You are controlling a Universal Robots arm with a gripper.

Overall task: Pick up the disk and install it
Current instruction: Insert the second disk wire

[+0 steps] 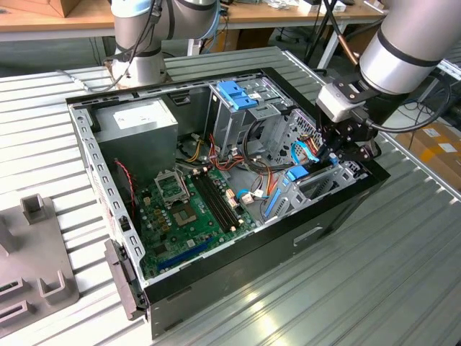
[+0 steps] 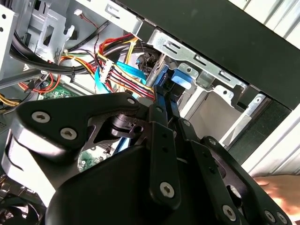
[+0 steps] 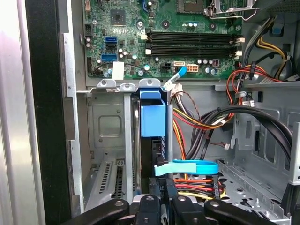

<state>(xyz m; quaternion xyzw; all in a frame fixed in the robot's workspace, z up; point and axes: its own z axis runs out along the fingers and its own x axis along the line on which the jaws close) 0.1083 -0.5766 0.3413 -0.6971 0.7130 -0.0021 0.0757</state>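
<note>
The disk (image 1: 297, 174) stands on edge in the drive bay at the front corner of the open computer case (image 1: 338, 209), on the exterior view's right. Its blue end tab (image 3: 153, 117) points toward the motherboard, and its dark body runs back between the bay's metal walls. My gripper (image 1: 333, 153) reaches down into the bay from the right. In both wrist views its black fingers (image 3: 150, 206) close tightly on the disk's near edge (image 2: 161, 86), by a blue rail.
The green motherboard (image 1: 187, 209) lies on the case floor, with a power supply (image 1: 137, 122) behind it. A blue bracket on a silver cage (image 1: 238, 94) stands at the back. Coloured wires and a thin blue flat cable (image 3: 187, 166) crowd beside the bay. A grey fixture (image 1: 36, 274) sits left.
</note>
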